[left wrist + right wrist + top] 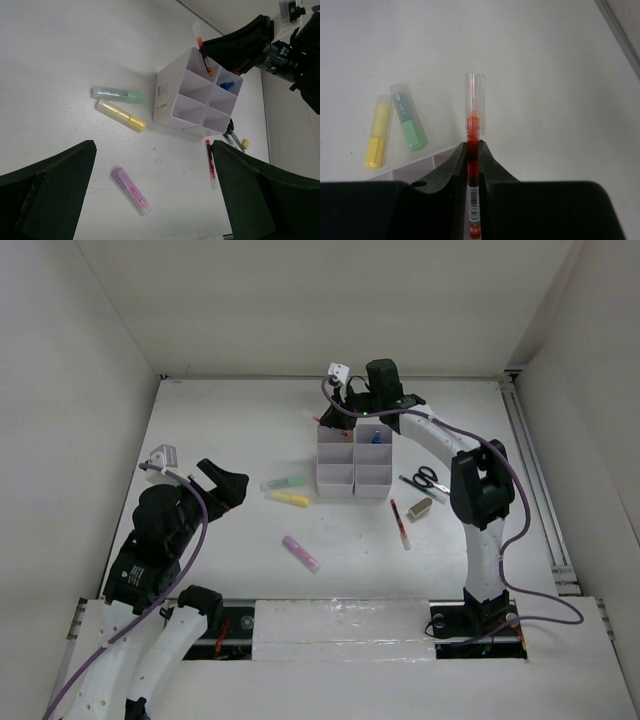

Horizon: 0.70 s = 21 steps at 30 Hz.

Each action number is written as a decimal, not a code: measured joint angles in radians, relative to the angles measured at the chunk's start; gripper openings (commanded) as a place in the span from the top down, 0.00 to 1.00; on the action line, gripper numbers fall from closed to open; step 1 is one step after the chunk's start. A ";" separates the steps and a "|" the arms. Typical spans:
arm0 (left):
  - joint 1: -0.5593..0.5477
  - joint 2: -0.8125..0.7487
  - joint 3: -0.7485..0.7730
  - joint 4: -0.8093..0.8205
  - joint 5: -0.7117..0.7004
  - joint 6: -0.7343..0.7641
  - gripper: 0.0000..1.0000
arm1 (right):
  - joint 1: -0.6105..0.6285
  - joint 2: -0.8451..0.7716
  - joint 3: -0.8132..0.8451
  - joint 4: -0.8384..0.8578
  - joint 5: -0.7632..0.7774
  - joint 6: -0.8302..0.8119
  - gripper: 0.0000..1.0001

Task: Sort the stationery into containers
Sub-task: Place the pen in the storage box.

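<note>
The right gripper (473,147) pinches a thin red pen (473,131) between its fingers, the clear cap sticking out past the fingertips. The arm is stretched over the far end of the white organiser tray (336,478), and in the left wrist view the pen's lower end sits at the mouth of the far-left compartment. How deep it reaches I cannot tell. A blue piece (376,437) lies in the compartment next to it. The left gripper (228,483) hangs well to the left of the tray with its jaws spread wide, holding nothing. On the table just left of the tray the green highlighter (286,482) and the yellow highlighter (288,498) lie close together, and the pink highlighter (301,554) lies nearer the arms, apart from them. To the right of the tray are a second red pen (400,524), the beige eraser (420,507) and the black-handled scissors (428,478) — all loose on the table.
</note>
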 measured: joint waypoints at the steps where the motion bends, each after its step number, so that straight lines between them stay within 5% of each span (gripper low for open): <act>1: 0.000 0.000 0.000 0.000 0.000 0.000 0.00 | -0.002 0.001 0.000 -0.002 0.000 -0.001 1.00; 4: 0.000 0.000 0.000 0.000 0.001 0.001 0.00 | -0.008 0.002 0.000 -0.003 -0.003 -0.003 0.96; 8: 0.000 0.000 0.000 0.000 0.007 0.004 0.00 | -0.014 0.002 0.000 -0.003 -0.008 -0.004 0.79; 21: 0.000 0.000 0.000 0.000 0.016 0.011 0.00 | -0.022 0.002 -0.037 0.006 -0.008 -0.004 0.66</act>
